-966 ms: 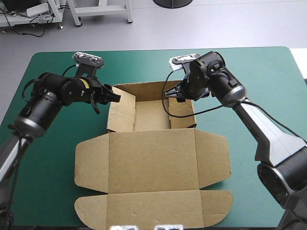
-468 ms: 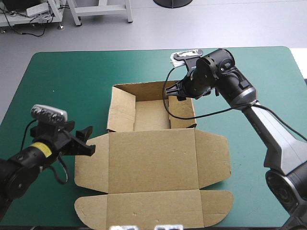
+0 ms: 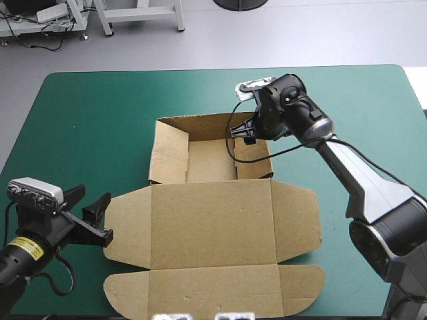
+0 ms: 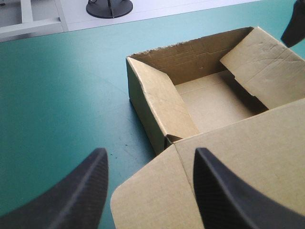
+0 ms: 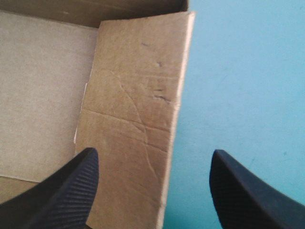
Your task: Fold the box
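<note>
The brown box (image 3: 210,223) lies mid-table as an open tray (image 3: 200,160) with raised walls, its lid and flaps flat toward the front. My right gripper (image 3: 244,128) hovers open at the tray's right wall (image 5: 138,95), one finger over the board and the other over the cover; its own view puts the gripper (image 5: 153,151) astride the wall's edge. My left gripper (image 3: 95,195) is open near the table's front left, beside the lid's left flap (image 3: 127,220). In its own view that gripper (image 4: 150,151) faces the tray's left wall (image 4: 162,105), holding nothing.
The teal-green cover (image 3: 87,120) shows bare on the left of the tray, and another stretch of cover (image 3: 360,113) lies to its right. The lid's front flap (image 3: 213,293) reaches almost to the table's near edge.
My left arm has drawn back from the tray's left wall to the table's front left corner, still open. The right gripper stays at the tray's right wall, shifted only slightly.
</note>
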Action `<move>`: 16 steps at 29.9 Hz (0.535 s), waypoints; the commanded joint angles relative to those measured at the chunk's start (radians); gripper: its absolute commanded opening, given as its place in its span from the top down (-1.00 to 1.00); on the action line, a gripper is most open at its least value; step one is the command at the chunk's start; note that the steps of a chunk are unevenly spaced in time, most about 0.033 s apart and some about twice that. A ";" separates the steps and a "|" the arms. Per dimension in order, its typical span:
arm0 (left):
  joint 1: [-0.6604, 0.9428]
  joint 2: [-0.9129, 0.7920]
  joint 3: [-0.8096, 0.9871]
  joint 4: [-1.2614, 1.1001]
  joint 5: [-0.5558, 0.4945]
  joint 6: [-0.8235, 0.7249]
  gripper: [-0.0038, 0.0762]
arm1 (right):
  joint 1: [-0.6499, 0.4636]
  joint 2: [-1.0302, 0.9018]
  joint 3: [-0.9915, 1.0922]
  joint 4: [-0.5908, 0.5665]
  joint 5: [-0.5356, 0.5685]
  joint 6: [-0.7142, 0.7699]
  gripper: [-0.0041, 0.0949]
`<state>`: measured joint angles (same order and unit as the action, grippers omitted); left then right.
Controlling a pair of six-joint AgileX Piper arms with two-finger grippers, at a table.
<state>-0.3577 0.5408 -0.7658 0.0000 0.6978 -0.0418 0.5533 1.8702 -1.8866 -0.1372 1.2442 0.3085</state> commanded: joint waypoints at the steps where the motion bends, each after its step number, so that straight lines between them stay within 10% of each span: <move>1: -0.006 0.004 -0.024 0.000 -0.036 -0.002 -0.06 | -0.009 -0.011 -0.031 0.008 0.006 0.006 -0.39; 16: -0.006 0.004 -0.024 0.007 -0.028 0.001 -0.06 | -0.031 0.082 -0.031 0.034 0.006 0.002 -0.37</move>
<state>-0.3577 0.5408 -0.7649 0.0000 0.7351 -0.0418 0.5298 2.0054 -1.8866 -0.0890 1.2379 0.3155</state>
